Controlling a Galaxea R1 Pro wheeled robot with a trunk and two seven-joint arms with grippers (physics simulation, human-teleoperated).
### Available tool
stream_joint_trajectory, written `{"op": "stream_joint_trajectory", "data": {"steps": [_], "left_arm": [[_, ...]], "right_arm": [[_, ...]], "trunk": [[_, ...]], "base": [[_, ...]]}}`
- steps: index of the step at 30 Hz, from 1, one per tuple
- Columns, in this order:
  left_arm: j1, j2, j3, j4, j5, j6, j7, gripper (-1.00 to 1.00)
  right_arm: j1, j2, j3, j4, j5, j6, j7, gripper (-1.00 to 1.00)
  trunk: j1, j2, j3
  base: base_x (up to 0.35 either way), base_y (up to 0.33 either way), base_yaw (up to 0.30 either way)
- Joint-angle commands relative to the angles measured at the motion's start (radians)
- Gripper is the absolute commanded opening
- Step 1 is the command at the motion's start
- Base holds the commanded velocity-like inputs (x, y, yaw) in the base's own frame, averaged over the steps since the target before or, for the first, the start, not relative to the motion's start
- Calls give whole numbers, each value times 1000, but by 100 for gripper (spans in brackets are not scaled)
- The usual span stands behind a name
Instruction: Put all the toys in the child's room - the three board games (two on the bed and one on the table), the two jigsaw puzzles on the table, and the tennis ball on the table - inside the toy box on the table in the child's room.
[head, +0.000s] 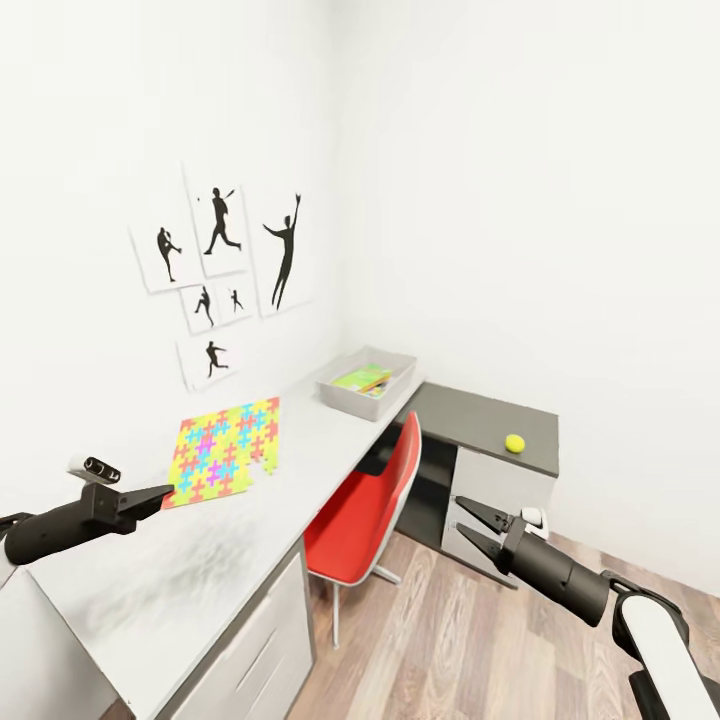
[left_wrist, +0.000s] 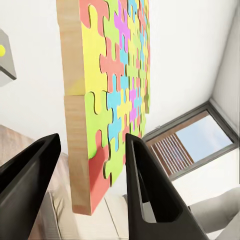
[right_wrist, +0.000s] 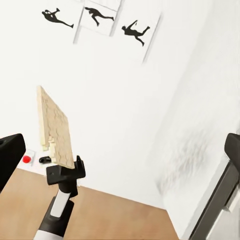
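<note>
Left gripper jaws clamp the jigsaw puzzle's 7 o'clock corner — thin, stiff, likely light; right gripper jaws apart.

Looking along two black fingers spread apart beside a thin wooden puzzle board covered in yellow, pink, green and blue pieces.

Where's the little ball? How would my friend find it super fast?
Look along the long white table to the corner of the room, where a lower dark grey cabinet joins it. The tennis ball sits alone on that dark top, near its right end. It is small, round and yellow-green, unlike the flat jigsaw puzzle and the grey toy box on the table.
</note>
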Motion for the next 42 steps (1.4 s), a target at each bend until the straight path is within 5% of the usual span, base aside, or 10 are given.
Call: {"op": "stream_joint_trajectory", "data": {"steps": [1, 24, 42], "left_arm": [[0, 1, 0, -1, 2, 11, -2, -100], [1, 0, 1, 3, 1, 11, -1, -100], [1, -1, 2, 4, 1, 8, 3, -100]], "right_arm": [[-1, 0, -1, 0, 10, 4, 10, 100], [-1, 0, -2, 6, 12, -2, 7, 100], [-1, 0, -23, 4, 10, 0, 5, 100]], "trunk": [[1, -2, -2], [1, -2, -2], [1, -2, -2]], "base": [[0, 0, -222], [0, -5, -36], [69, -263, 0]]}}
